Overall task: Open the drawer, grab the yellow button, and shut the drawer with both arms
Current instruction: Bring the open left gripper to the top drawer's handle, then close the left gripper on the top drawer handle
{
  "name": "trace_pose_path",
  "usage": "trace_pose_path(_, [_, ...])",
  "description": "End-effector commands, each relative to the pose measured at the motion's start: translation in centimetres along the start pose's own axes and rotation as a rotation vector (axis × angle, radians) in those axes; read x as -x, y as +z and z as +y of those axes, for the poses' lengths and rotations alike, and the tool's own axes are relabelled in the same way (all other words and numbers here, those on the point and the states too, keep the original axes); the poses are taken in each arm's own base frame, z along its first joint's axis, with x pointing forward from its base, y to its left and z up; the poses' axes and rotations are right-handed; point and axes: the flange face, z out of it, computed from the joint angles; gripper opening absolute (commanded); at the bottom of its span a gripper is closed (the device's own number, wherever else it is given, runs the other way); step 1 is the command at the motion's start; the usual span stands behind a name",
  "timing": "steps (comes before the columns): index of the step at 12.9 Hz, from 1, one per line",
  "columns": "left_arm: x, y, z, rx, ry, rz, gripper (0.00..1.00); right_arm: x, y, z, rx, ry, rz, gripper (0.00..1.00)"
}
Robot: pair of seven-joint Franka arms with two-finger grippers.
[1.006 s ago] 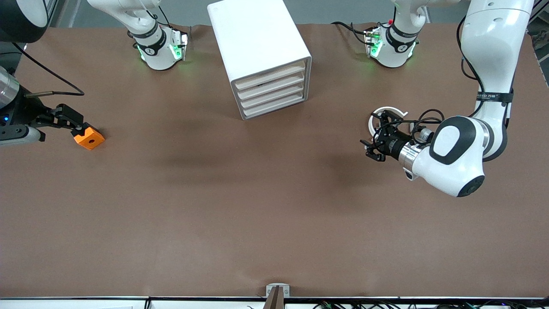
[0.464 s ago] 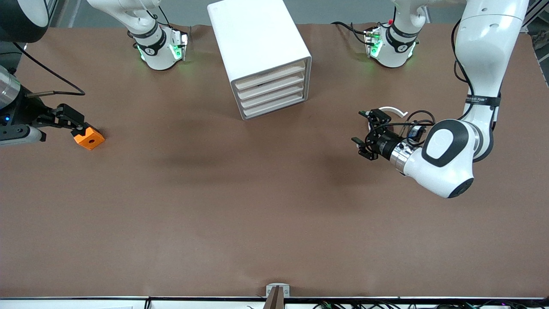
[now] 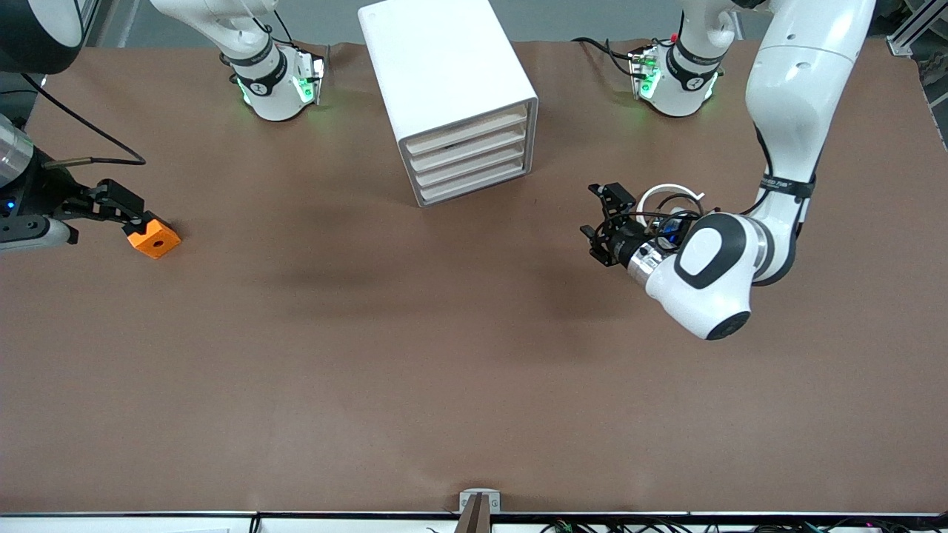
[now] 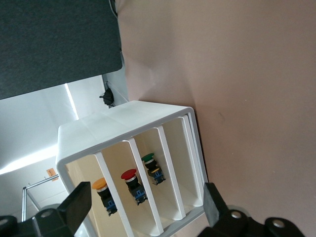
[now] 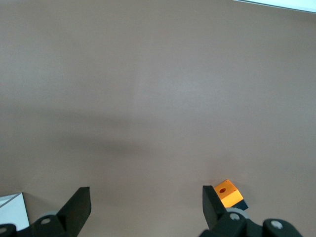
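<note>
The right arm [image 3: 29, 200] runs off the front view's edge, only its gripper end showing. The left arm hides part of a white ring [image 3: 670, 194] on the table. The left wrist view cuts off the drawer unit's [image 4: 148, 163] lower corner.

No legible text, label, brand or number appears in any view; the black band [image 3: 788, 185] on the left arm carries unreadable white lettering.

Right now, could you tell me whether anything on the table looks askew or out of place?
The white drawer cabinet stands askew, its front turned partly toward the left arm's end instead of square to the table's edges. Nothing looks spilled or damaged.
</note>
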Motion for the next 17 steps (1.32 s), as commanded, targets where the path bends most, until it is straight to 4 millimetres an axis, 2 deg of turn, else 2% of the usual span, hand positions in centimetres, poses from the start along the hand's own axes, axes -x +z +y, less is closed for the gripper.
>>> trace_pose_path(1, [2.1,1.0,0.6,-0.014,-0.067,-0.023,1.0,-0.4,-0.3,-0.1,0.016,-0.01,0.003,1.0])
trace_pose_path(2, [3.0,1.3,0.5,-0.026,-0.113,-0.04,1.0,-0.4,-0.3,-0.2,0.017,-0.012,0.002,1.0])
trace_pose_path(4, [5.1,3.0,0.0,-0.05,-0.157,-0.033,1.0,-0.4,-0.3,-0.3,0.017,-0.013,0.004,1.0])
trace_pose_path(6, [6.0,3.7,-0.3,-0.079,-0.193,-0.058,1.0,-0.4,-0.3,-0.3,0.014,-0.013,0.003,1.0])
trace_pose_path(8, [7.0,4.3,-0.4,-0.13,-0.227,-0.107,0.92,-0.4,-0.3,-0.3,0.016,-0.013,0.003,1.0])
trace_pose_path(10, [9.2,6.9,-1.4,-0.155,-0.254,-0.076,0.79,-0.4,-0.3,-0.3,0.016,-0.013,0.003,1.0])
trace_pose_path(12, [10.2,8.1,-1.8,-0.177,-0.254,-0.076,0.73,-0.4,-0.2,-0.1,0.017,-0.01,0.001,1.0])
trace_pose_path(13, [10.6,8.8,-2.1,-0.188,-0.254,-0.064,0.63,-0.3,-0.3,0.1,0.017,-0.007,0.002,1.0])
trace_pose_path(17, [12.2,13.1,-2.8,-0.229,-0.242,0.015,0.61,-0.4,-0.3,0.0,0.018,-0.009,0.004,1.0])
